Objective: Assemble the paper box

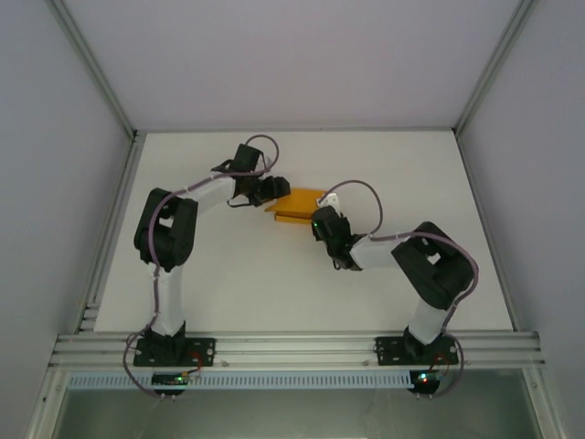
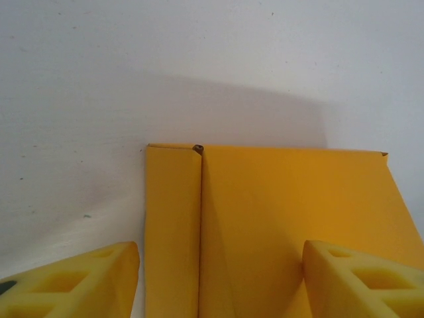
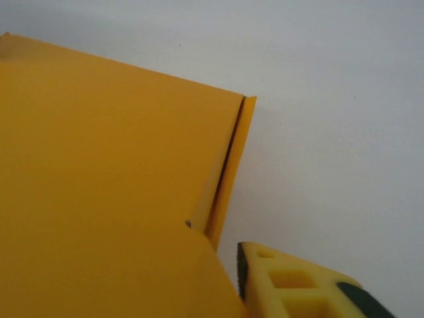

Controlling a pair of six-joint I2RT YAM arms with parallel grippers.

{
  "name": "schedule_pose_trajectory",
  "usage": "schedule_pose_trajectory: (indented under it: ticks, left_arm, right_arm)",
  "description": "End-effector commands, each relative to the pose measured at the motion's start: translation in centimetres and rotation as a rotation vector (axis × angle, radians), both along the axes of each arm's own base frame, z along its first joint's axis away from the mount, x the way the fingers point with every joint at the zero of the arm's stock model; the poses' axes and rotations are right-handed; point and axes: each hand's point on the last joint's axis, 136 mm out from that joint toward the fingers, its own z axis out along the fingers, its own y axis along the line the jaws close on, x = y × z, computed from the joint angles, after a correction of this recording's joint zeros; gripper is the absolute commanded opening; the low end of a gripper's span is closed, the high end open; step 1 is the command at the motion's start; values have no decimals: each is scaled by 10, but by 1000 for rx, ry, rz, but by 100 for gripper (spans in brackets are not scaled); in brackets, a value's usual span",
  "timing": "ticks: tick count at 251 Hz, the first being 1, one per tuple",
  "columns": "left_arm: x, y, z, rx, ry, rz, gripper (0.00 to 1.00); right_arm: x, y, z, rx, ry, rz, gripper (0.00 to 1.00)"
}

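Observation:
The paper box is orange-yellow card lying partly folded on the white table, between my two grippers. My left gripper is at its left end. In the left wrist view the paper box shows a narrow folded strip along its left side. There my left gripper is open, one finger just off the card's left edge and the other over its face. My right gripper is at the box's near right corner. In the right wrist view a panel of the paper box runs against the one visible finger and hides the other.
The white table is walled by grey panels at the back and sides. An aluminium rail carrying both arm bases runs along the near edge.

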Motion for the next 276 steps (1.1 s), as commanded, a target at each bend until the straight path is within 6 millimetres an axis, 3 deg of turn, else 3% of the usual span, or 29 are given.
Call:
schedule_pose_trajectory:
  ticks: [1, 38, 75, 101, 134, 191, 276]
  left_arm:
    - [-11, 9, -29, 50, 58, 21, 62]
    - [-15, 10, -37, 41, 67, 23, 60]
    - [-16, 15, -45, 56, 66, 42, 54]
    - [-19, 19, -57, 63, 91, 66, 50]
    - [-22, 28, -71, 27, 137, 100, 41]
    - [-32, 35, -82, -128, 205, 106, 36]
    - [-43, 51, -92, -224, 244, 129, 36]
  right_arm:
    - [-24, -7, -1, -46, 68, 40, 39]
    - [-53, -5, 10, 16, 146, 120, 63]
    - [-74, -11, 22, 106, 170, 168, 99]
    - [-74, -16, 36, 189, 153, 178, 99]
    - [-57, -24, 54, 282, 147, 159, 99]
    - [-20, -30, 47, 375, 278, 77, 99]
    - [33, 18, 31, 638, 513, 127, 99]
